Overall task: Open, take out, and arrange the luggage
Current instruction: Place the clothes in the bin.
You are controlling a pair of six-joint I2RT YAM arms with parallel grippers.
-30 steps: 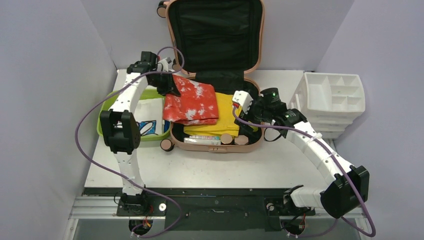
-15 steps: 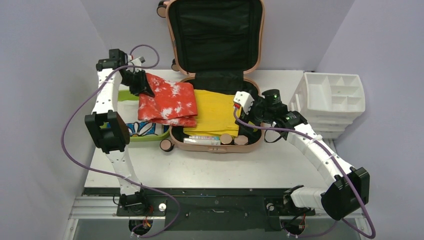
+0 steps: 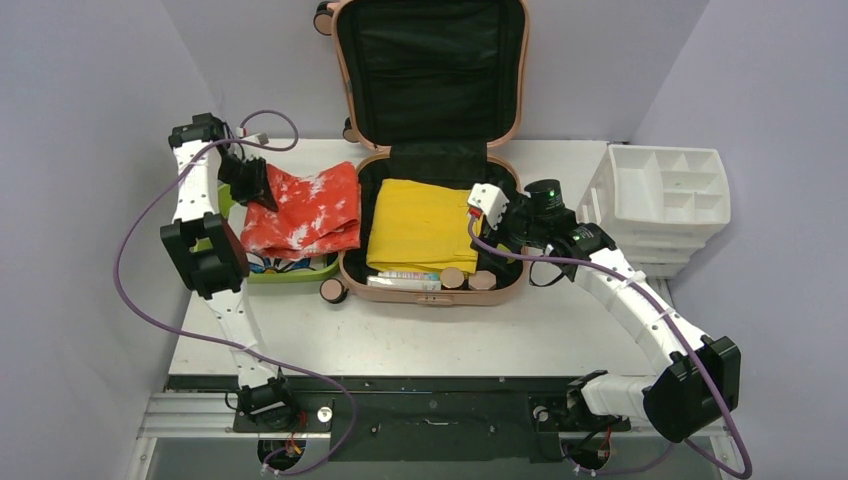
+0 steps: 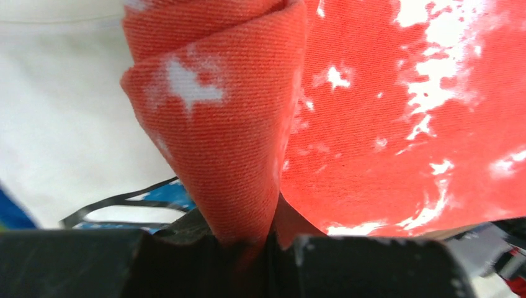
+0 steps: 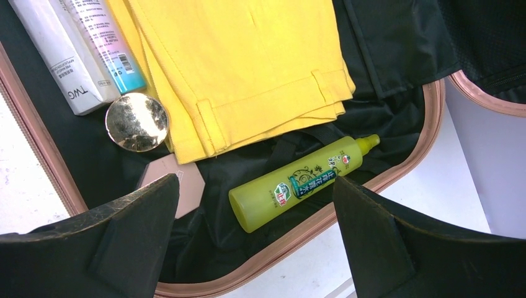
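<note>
Left gripper [image 3: 252, 183]: clenched on red cloth [image 3: 305, 210], over tub [image 3: 290, 275].
Right gripper [image 5: 257, 208]: released, jaws wide above green bottle [image 5: 298, 183].
Luggage [image 3: 430, 60]: open, yellow cloth [image 3: 420, 225] inside.

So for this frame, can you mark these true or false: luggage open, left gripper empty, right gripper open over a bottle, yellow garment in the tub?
1. The luggage lies open, its lid upright. True.
2. The left gripper is open and empty. False: it is shut on a red-and-white cloth, held over the green tub.
3. The right gripper is open above a yellow-green bottle lying in the luggage. True.
4. The yellow garment lies in the green tub. False: it lies folded inside the luggage.
</note>
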